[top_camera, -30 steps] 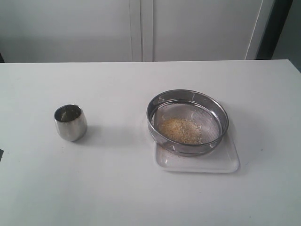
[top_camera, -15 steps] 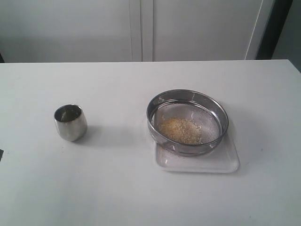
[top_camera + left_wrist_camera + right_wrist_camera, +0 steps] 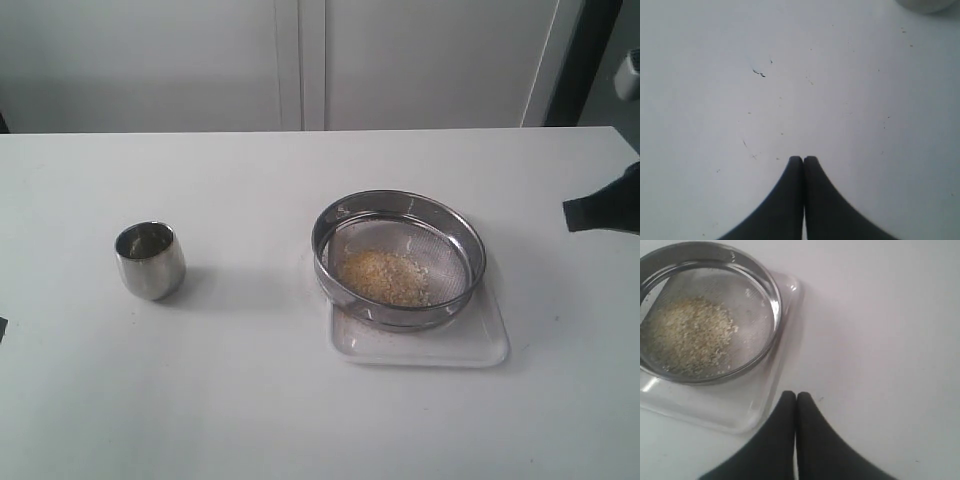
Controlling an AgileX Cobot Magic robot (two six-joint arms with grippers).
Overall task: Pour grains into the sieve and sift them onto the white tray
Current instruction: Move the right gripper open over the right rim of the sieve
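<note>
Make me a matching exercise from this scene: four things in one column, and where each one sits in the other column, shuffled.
Things
1. grains
2. sieve
3. white tray
4. steel cup

Places
A. stands alone, left of the others in the exterior view
B. lies flat beneath the sieve
C. heaped inside the sieve
D. sits on the white tray

Pairs: 1-C, 2-D, 3-B, 4-A

Bare lab-like test setup: plain white table [image 3: 250, 400], white panelled wall [image 3: 200, 60] behind.
</note>
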